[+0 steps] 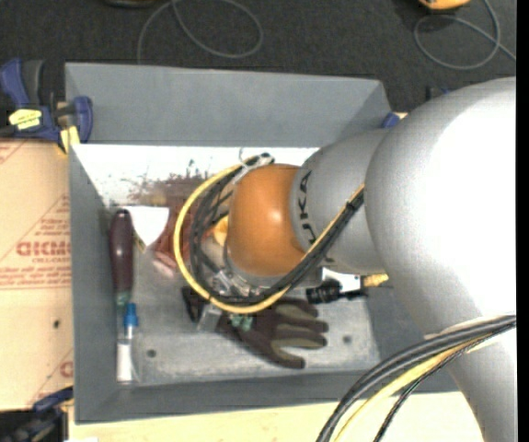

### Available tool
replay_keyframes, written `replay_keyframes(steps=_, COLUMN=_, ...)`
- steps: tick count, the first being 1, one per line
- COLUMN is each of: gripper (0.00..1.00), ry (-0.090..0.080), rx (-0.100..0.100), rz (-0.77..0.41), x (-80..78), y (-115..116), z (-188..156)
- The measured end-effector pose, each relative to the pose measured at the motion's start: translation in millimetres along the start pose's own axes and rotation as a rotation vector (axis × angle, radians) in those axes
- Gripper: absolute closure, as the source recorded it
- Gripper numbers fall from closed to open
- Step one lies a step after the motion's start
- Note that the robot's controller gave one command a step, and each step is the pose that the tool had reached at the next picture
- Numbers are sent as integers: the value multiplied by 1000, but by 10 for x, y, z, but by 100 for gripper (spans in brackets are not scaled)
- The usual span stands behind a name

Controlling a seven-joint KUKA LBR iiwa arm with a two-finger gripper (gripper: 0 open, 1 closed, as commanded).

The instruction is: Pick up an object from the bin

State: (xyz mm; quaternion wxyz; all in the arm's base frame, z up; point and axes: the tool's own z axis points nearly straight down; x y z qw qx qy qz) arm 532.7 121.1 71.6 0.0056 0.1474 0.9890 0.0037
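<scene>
The gripper (207, 308), masked by the arm's orange cover (259, 219), hangs low in the grey bin (218, 109); open or closed, I cannot tell. A dark glove (281, 331) lies just beside it by the front wall. A brown-handled tool (121, 250) hugs the left wall, with bare floor between.

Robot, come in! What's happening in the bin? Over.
Gripper down beside dark glove. Hold hidden under orange cover. Maroon-handled tool at view's left, apart.
</scene>
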Motion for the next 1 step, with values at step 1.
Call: replay_keyframes(steps=1, gripper=100, ry=0, rx=-1, rz=113, x=-186, y=-30, z=-2)
